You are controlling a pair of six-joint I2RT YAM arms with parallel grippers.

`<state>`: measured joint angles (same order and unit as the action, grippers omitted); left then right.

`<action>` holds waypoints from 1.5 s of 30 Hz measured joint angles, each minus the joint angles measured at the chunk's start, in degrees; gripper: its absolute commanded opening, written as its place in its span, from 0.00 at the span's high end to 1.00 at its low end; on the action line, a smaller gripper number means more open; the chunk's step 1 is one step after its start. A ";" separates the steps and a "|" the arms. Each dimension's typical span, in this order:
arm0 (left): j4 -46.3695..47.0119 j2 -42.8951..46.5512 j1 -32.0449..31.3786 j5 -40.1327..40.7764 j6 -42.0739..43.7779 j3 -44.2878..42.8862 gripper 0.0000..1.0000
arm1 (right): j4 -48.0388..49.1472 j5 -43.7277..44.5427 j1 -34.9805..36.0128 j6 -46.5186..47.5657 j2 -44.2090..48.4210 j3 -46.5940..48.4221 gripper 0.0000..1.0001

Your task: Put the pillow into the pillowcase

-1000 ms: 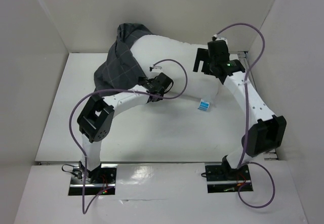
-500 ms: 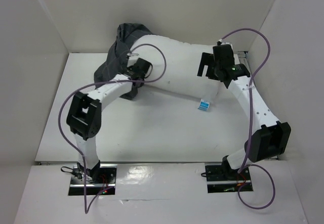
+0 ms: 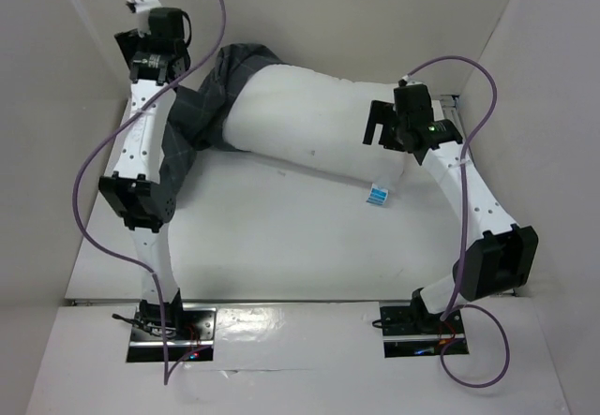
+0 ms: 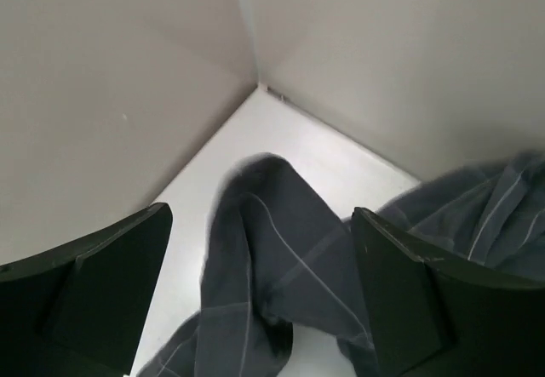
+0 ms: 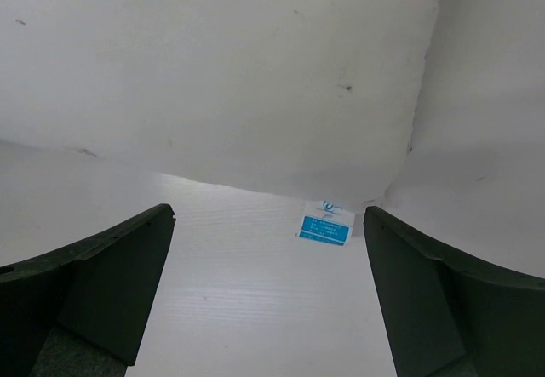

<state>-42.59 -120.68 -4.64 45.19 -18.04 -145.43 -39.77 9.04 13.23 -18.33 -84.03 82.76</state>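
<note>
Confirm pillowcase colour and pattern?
Pillowcase: dark grey, thin light grid lines; clearest in left wrist view.

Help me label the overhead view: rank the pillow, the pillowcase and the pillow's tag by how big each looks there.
1. Pillow: the largest visible area, with one end against the case.
2. Pillowcase: smaller as seen, and partly hidden behind the left arm.
3. Tag: by far the smallest.

The pillow (image 3: 309, 129) lies across the far part of the table (image 3: 281, 237), with its left end outside the pillowcase (image 3: 202, 115). Loose pillowcase trails toward the near left. The tag (image 3: 378, 193) lies on the table at the pillow's near right corner.
</note>
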 measured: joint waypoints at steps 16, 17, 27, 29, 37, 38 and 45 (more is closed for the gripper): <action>1.62 8.22 -9.05 -21.79 -5.81 32.46 0.13 | 0.09 -1.77 0.39 -0.04 -0.63 -0.28 0.00; 1.90 7.56 -9.07 -22.01 -6.10 31.98 0.13 | 0.07 -1.77 0.39 -0.04 -0.68 -0.28 0.00; 3.19 -2.36 -5.25 -24.85 -6.58 28.79 0.24 | -0.11 -1.05 0.39 -0.04 -0.68 -0.96 0.00; 3.19 -2.86 -3.91 -26.29 -7.02 28.79 0.30 | -0.13 -0.94 0.39 -0.04 -0.72 -1.11 0.00; 3.98 -2.95 -2.29 -28.59 -7.96 28.79 0.97 | -0.28 1.75 0.07 -0.28 -1.33 -1.11 0.00; 4.07 -2.95 -2.47 -29.07 -7.85 28.79 1.00 | -0.50 2.86 -0.11 -0.70 -1.53 -1.11 0.00; 4.09 -2.89 -6.56 -32.59 -5.66 28.79 1.00 | 0.63 3.43 -9.25 -4.63 -2.86 -3.91 0.00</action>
<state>-38.50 -123.57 -11.20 12.60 -23.70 -116.64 -39.13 12.47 3.99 -22.96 -86.89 78.85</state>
